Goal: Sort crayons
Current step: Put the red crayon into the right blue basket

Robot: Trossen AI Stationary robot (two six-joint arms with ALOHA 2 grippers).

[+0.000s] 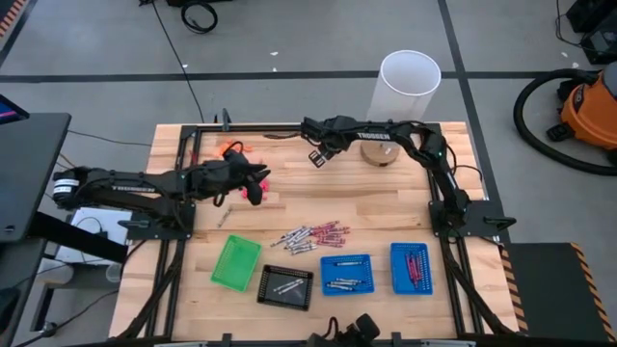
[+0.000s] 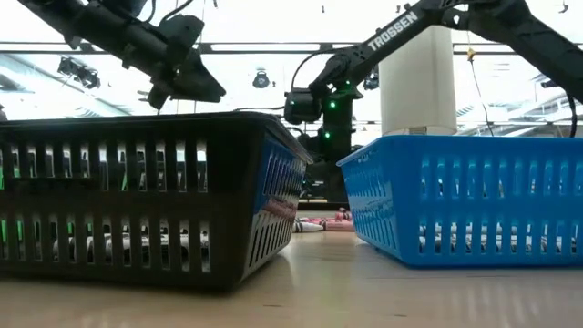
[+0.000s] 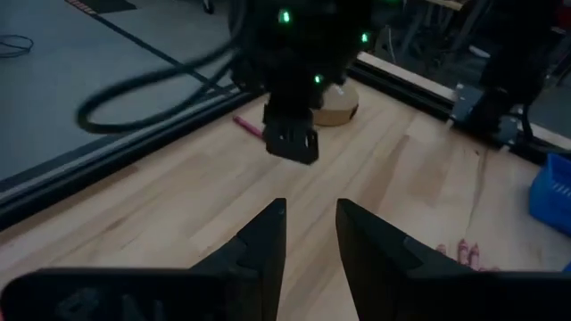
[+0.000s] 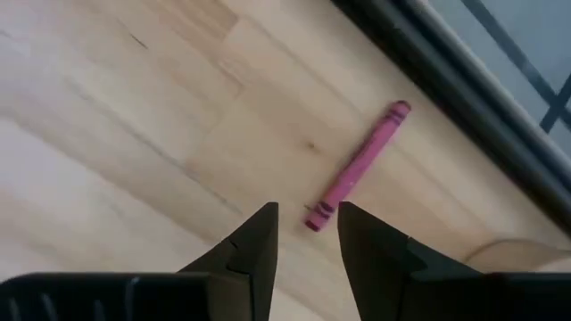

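Pink crayon (image 4: 357,167) with dark bands, on pale striped wood table (image 1: 386,207). Green tray (image 1: 236,262) left, black tray (image 1: 285,286) beside it, two blue trays (image 1: 346,275) right. White cylinder (image 1: 406,86) far. Maroon and grey-white crayons (image 1: 310,234) mid-table.

"TROSSEN" stands in white letters on the right arm (image 2: 401,29).

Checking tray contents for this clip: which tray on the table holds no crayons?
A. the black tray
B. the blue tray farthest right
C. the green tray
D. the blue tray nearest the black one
C: in the high view the green tray shows a bare floor, while the black tray and both blue trays hold crayons.
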